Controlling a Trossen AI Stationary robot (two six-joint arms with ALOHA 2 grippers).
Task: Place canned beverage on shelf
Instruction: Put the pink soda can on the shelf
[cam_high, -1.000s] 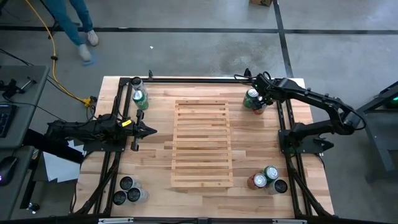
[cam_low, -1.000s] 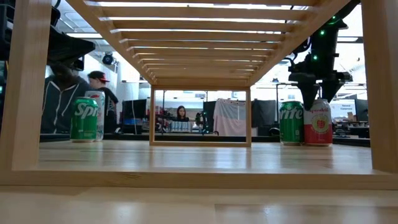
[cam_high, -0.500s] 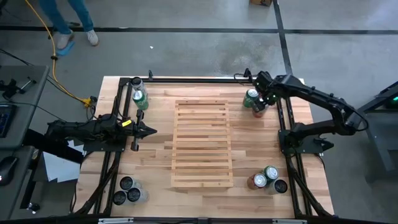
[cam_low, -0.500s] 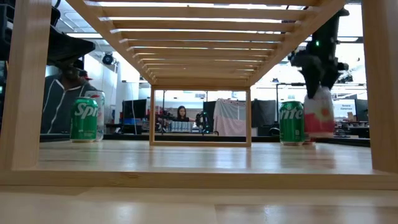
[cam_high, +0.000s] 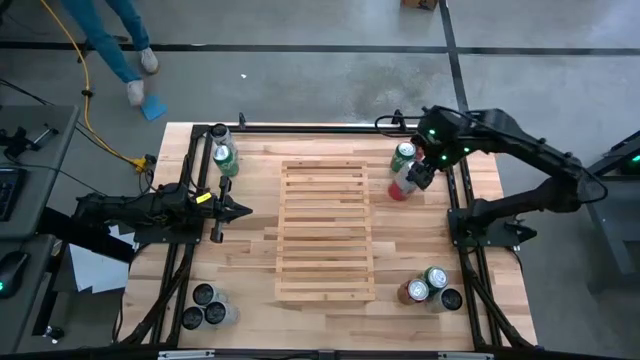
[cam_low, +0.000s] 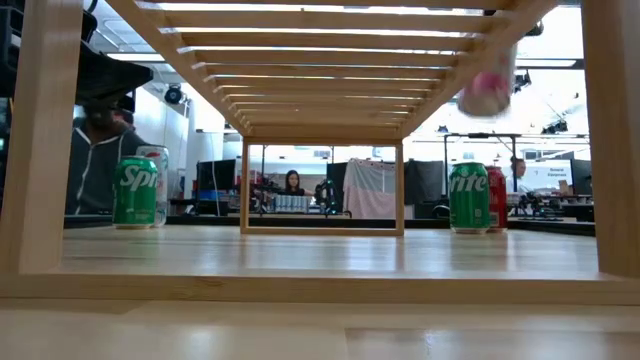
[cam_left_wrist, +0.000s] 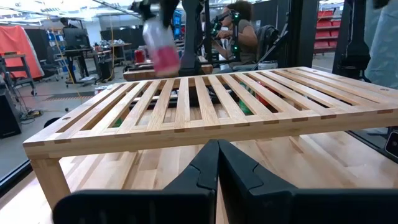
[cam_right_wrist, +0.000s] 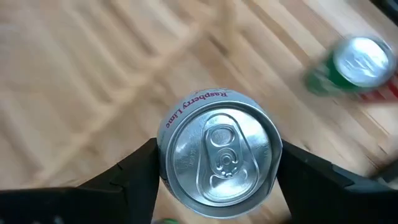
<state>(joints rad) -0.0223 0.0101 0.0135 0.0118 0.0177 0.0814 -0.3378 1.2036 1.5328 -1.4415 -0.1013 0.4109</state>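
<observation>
The canned beverage (cam_right_wrist: 217, 152) is a white and red can with a silver top. It hangs in the air with my right gripper (cam_high: 418, 176) shut on it, beside the far right corner of the shelf (cam_high: 325, 230). The can (cam_high: 400, 186) shows blurred in the low view (cam_low: 487, 90) and over the slats in the left wrist view (cam_left_wrist: 160, 43). The shelf is a pale slatted rack standing in the middle of the table. My left gripper (cam_high: 240, 210) waits shut at the table's left, level, pointing at the shelf. My right gripper pinches the can's side wall just below the top rim (cam_right_wrist: 163, 155), one finger (cam_right_wrist: 134, 174) on each side. The fingers come from above, slanting down. The can is lifted clear of the table, tilted, its top toward the wrist.
A green can (cam_high: 403, 155) stands at the far right with a red can (cam_low: 497, 198) by it. A green can (cam_high: 224, 158) and a silver can (cam_high: 219, 135) stand at the far left. Dark cans (cam_high: 207, 308) sit near left, more cans (cam_high: 428, 285) near right. People move beyond the table.
My right gripper has risen with the white and red can. The can stood on the table next to the green can and now hangs clear, tilted. It has shifted a little toward the table's left and near side, closer to the shelf's far right corner.
</observation>
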